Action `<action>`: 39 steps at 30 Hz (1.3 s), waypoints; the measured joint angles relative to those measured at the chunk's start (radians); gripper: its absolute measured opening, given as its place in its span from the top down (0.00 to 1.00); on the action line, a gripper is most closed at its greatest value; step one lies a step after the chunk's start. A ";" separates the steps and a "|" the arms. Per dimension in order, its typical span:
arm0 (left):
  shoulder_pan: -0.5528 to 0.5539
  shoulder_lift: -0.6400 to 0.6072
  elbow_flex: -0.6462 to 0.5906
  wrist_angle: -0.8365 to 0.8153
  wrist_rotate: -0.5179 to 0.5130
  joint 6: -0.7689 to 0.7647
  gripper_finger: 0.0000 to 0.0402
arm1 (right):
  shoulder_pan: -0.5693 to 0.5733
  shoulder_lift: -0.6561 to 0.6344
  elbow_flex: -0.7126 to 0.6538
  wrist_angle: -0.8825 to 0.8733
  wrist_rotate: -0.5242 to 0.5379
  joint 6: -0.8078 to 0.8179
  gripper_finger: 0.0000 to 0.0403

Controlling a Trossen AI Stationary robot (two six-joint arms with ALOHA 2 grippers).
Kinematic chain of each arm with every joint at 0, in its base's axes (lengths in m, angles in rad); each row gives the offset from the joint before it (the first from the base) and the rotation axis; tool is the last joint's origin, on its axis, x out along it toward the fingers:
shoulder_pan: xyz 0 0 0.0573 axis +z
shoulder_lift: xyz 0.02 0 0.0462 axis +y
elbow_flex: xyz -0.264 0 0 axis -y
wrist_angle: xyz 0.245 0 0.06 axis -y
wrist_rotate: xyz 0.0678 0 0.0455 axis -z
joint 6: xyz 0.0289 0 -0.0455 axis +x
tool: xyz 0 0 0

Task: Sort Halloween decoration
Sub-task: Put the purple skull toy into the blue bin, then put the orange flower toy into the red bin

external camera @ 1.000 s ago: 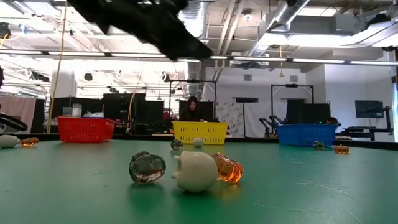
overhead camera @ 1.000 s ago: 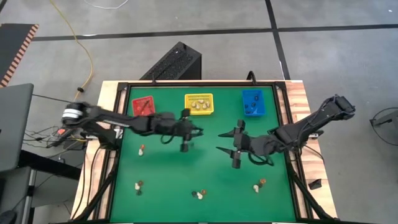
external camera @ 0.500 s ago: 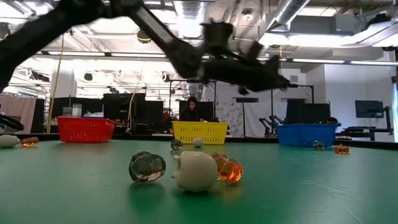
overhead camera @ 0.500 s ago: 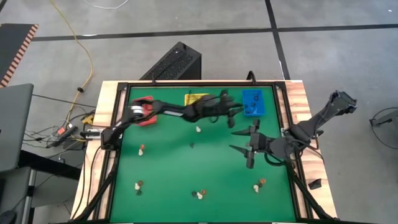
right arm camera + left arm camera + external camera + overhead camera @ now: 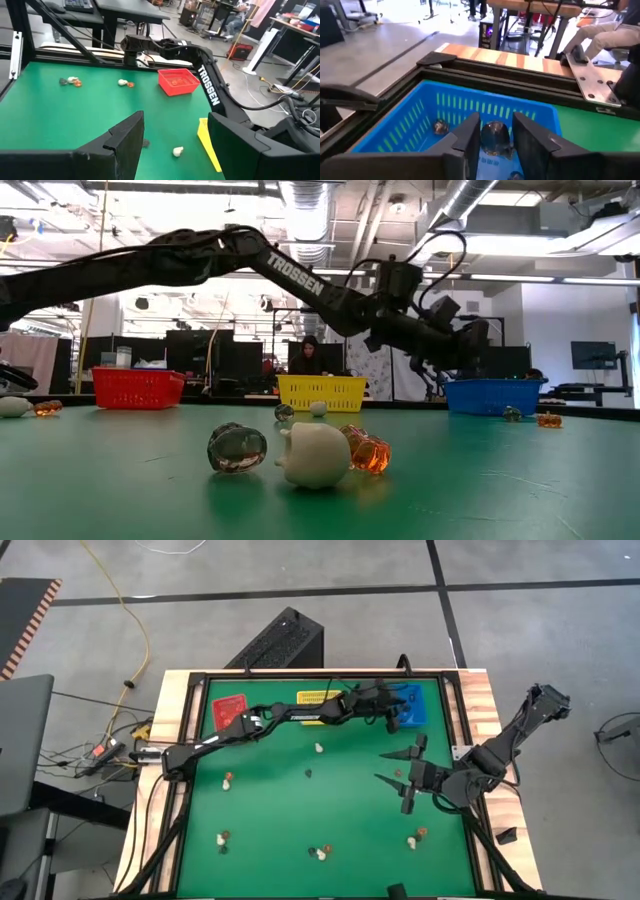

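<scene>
Red bin and yellow bin sitting at far edge, untouched. Left gripper hovering over blue bin, fingers clamped on dark rounded trinket (other trinkets already lying inside bin). Right gripper waiting over mat, fingers spread, holding nothing.

Risk: releasing off-centre, trinket bouncing off bin wall onto green mat.

Versus a second ago: left arm has swung from mid-table to blue bin; right arm has drawn back slightly.

Loose trinkets remaining along near mat.

3 bins stand on the table, 2 arms reach over it.
</scene>
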 joint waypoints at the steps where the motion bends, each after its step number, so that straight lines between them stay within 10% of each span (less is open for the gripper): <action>1: 0.001 0.000 0.000 -0.002 0.004 0.006 0.73 | 0.000 0.000 0.000 0.000 0.004 0.000 0.38; 12: 0.008 -0.087 0.040 -0.343 0.068 0.153 0.61 | -0.002 0.000 0.000 -0.013 0.021 0.018 0.38; 23: -0.009 -0.559 0.044 -1.073 -0.288 0.352 0.61 | -0.044 0.026 0.000 -0.018 0.044 0.085 0.38; 39: -0.094 -0.893 0.033 -1.863 -0.357 0.067 0.61 | -0.410 0.270 0.000 -0.190 -0.231 0.479 0.38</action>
